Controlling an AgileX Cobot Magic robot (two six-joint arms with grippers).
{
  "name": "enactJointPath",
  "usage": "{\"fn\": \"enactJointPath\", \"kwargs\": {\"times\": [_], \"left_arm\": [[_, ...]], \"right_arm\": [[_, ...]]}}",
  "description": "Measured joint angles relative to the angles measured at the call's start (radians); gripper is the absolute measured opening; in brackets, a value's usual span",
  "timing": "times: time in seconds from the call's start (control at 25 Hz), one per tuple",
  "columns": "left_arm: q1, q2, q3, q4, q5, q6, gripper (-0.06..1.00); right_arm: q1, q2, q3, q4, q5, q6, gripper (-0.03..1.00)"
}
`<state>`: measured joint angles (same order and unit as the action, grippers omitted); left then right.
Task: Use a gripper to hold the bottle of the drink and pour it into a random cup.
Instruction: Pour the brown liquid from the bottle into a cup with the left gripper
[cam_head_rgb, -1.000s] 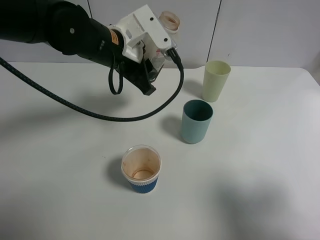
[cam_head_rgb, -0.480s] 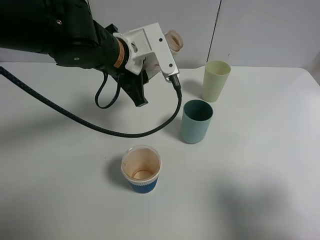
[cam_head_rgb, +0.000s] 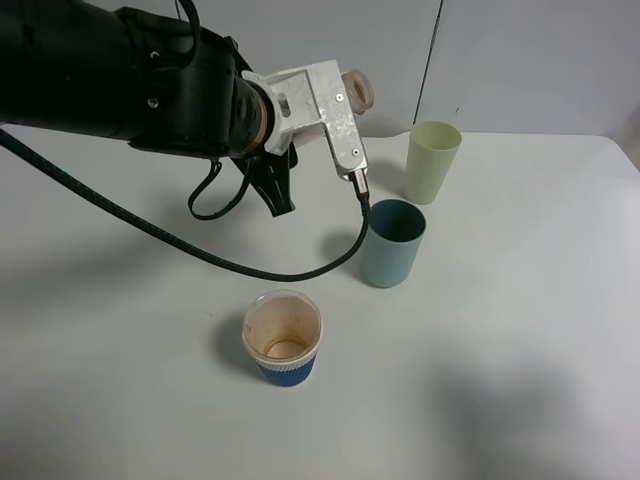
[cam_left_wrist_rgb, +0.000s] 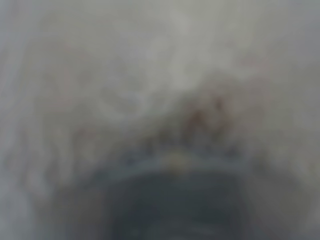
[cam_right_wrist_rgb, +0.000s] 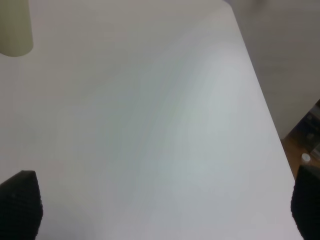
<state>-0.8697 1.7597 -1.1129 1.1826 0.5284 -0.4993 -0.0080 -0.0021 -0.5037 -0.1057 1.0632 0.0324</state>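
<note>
My left gripper (cam_head_rgb: 333, 102), white and boxy on the black arm, hangs above the table's back middle, shut on the bottle (cam_head_rgb: 356, 89). Only the bottle's wide round neck shows past the jaws; it lies tipped sideways, mouth pointing right. The drink is hidden, and no stream falls. The teal cup (cam_head_rgb: 393, 242) stands upright below and to the right of the bottle mouth. The left wrist view is a blur. In the right wrist view, my right gripper (cam_right_wrist_rgb: 162, 220) is open over bare table, with its black fingertips (cam_right_wrist_rgb: 20, 206) far apart.
A taller pale yellow-green tumbler (cam_head_rgb: 432, 161) (cam_right_wrist_rgb: 15, 29) stands behind the teal cup. A blue ribbed paper cup (cam_head_rgb: 283, 339) with a stained inside sits nearer the front. A black cable (cam_head_rgb: 200, 255) loops from the arm over the table. The table's right edge (cam_right_wrist_rgb: 260, 95) drops off.
The left arm has swung forward and rolled. The bottle has gone from nearly upright to lying sideways, and its mouth has moved a little to the right.
</note>
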Motion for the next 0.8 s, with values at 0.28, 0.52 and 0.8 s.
{"fn": "enactJointPath", "kwargs": {"times": [0.28, 0.52, 0.8], "left_arm": [[-0.042, 0.059, -0.005, 0.022, 0.060, -0.020, 0.35], [-0.049, 0.121, -0.068, 0.033, 0.139, -0.021, 0.35], [-0.079, 0.159, -0.087, 0.107, 0.171, -0.021, 0.35]], "right_arm": [[0.000, 0.000, 0.000, 0.000, 0.000, 0.000, 0.99], [0.000, 0.000, 0.000, 0.000, 0.000, 0.000, 0.99], [0.000, 0.000, 0.000, 0.000, 0.000, 0.000, 0.99]]}}
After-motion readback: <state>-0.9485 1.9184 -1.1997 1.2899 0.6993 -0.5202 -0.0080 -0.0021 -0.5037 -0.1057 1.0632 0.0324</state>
